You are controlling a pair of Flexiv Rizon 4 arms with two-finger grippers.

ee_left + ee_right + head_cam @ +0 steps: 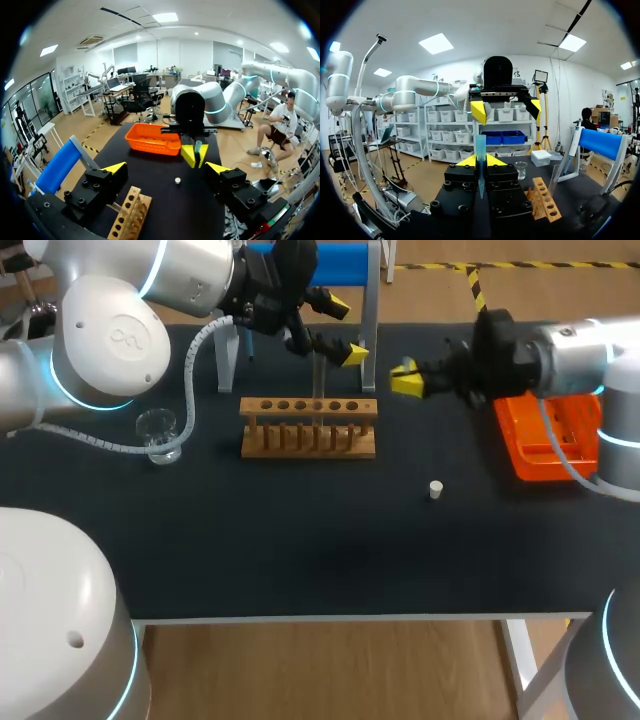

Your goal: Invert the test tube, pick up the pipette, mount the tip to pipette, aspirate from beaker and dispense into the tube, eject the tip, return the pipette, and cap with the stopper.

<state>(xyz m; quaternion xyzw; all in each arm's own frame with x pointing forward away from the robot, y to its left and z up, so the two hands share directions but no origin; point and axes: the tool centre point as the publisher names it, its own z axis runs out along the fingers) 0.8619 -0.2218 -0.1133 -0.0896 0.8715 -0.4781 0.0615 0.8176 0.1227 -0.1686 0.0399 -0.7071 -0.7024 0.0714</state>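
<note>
Left arm: white jointed casing, entering from the upper left of the frame and bent down toward the upper middle. Its gripper has black fingers with yellow tips spread wide and empty, just above the clear glass test tube, which stands upright in the slotted wooden rack at centre. Right arm: enters from the right edge, level and pointing left, its gripper clamped on a slim, translucent blue pipette tip that tapers to a point. Also on the matte black table: a round glass beaker at left, a small white stopper to the lower right of the rack, and an orange plastic basket at right.
</note>
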